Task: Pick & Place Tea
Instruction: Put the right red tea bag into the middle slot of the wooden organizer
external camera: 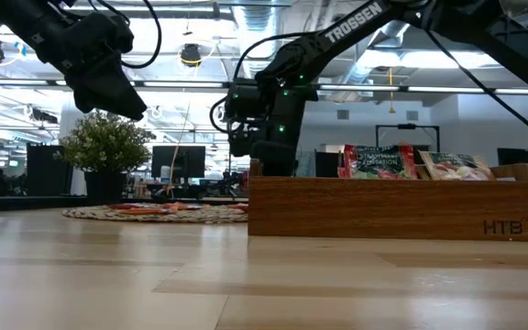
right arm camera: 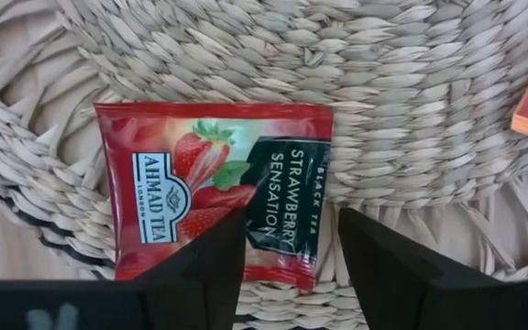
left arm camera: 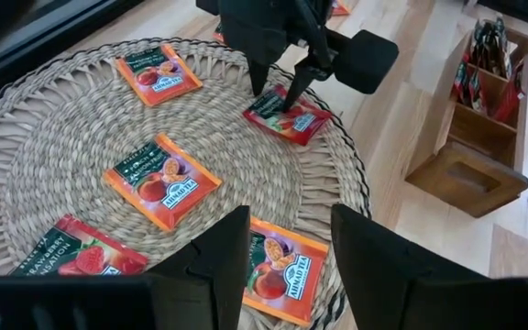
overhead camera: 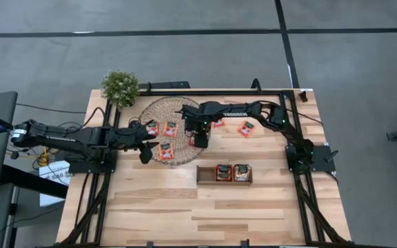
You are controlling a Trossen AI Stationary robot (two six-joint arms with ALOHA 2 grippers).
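ahmad tea sachet (right arm camera: 216, 198), strawberry sensation, trossen arm (external camera: 356, 26)

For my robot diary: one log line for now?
right gripper: open, over strawberry sachet on mat | left gripper: open, hovering

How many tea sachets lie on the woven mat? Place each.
5 tea sachets: one below the right gripper, one mid-mat, one beyond it, two by the left gripper. The right arm may hide more.
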